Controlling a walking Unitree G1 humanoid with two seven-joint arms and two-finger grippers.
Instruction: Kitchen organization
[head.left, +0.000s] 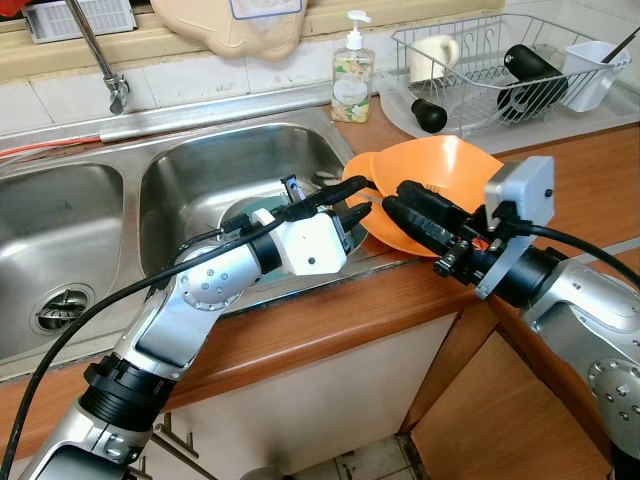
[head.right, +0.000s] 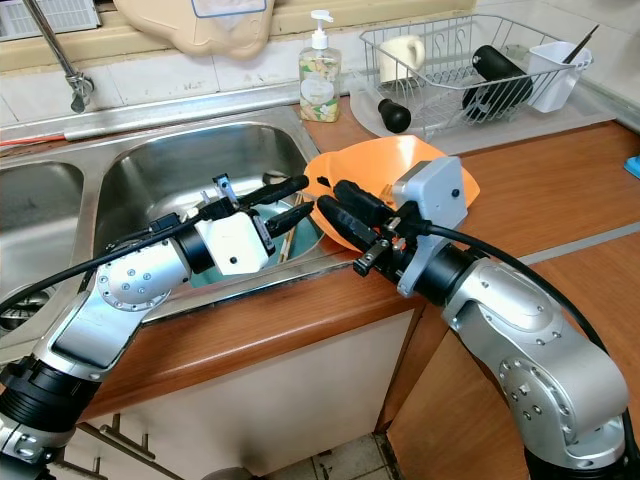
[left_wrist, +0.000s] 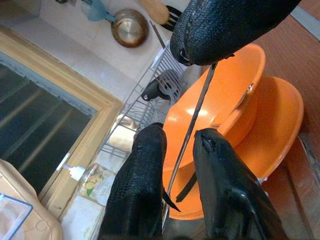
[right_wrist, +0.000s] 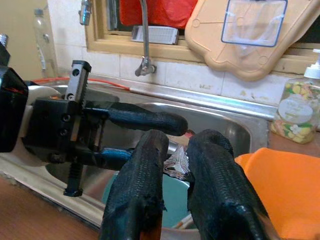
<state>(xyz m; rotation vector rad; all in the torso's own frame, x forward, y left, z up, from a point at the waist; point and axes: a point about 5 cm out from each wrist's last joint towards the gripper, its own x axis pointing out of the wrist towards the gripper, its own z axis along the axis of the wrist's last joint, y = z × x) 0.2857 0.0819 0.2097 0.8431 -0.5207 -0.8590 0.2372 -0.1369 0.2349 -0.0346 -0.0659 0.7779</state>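
Observation:
My two grippers meet over the right rim of the sink (head.left: 230, 160), beside stacked orange bowls (head.left: 450, 165) on the wooden counter. A thin metal utensil (left_wrist: 197, 107) runs between them. My right gripper (head.left: 393, 197) is shut on one end of the utensil (right_wrist: 175, 161). My left gripper (head.left: 355, 198) faces it, and its fingers (left_wrist: 142, 175) stand a little apart on either side of the handle. A teal bowl (right_wrist: 175, 200) lies in the basin below both grippers.
A wire dish rack (head.left: 500, 70) with a mug, black items and a white caddy stands at the back right. A soap bottle (head.left: 352, 75) stands behind the sink. The faucet (head.left: 105, 70) rises at the back left, over a second basin (head.left: 50, 230).

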